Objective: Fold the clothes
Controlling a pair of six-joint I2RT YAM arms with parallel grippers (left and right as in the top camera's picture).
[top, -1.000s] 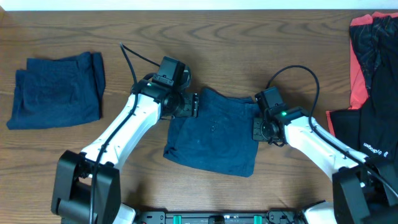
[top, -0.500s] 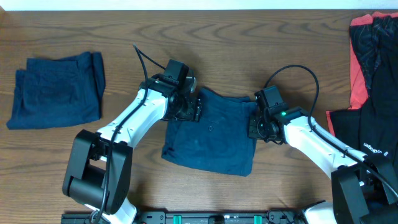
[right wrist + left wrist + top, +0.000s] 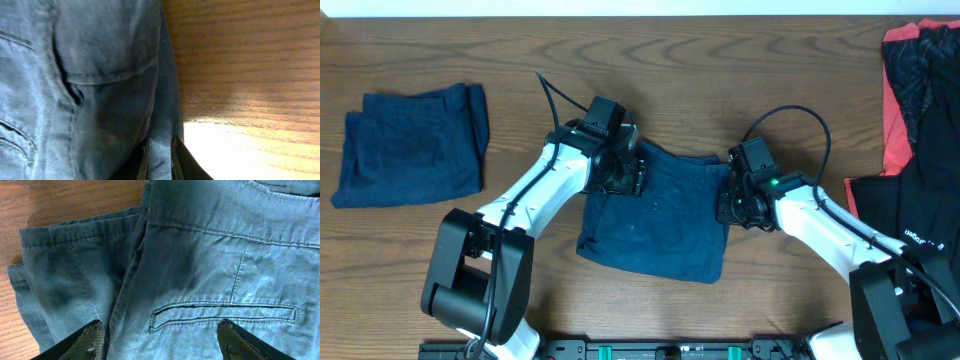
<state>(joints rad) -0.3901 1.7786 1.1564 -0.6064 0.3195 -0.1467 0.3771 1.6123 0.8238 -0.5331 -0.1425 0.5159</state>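
The navy blue shorts (image 3: pixel 655 225) lie folded into a rough square at the table's middle. My left gripper (image 3: pixel 630 175) hovers over their top left corner, open and empty. The left wrist view shows its fingers (image 3: pixel 160 340) spread wide over the cloth (image 3: pixel 210 255), near a welt pocket. My right gripper (image 3: pixel 725 205) is at the shorts' right edge. In the right wrist view its fingers (image 3: pixel 160 160) are shut on a narrow fold of the navy cloth (image 3: pixel 100 75), next to bare wood.
A second folded navy garment (image 3: pixel 412 145) lies at the far left. Black garments with coral-red panels (image 3: pixel 920 110) are piled at the right edge, one with a white logo (image 3: pixel 910 235). Brown wooden table (image 3: pixel 720 60) all round.
My left gripper has moved lower over the shorts' top left corner. My right gripper and the shorts have shifted slightly left.
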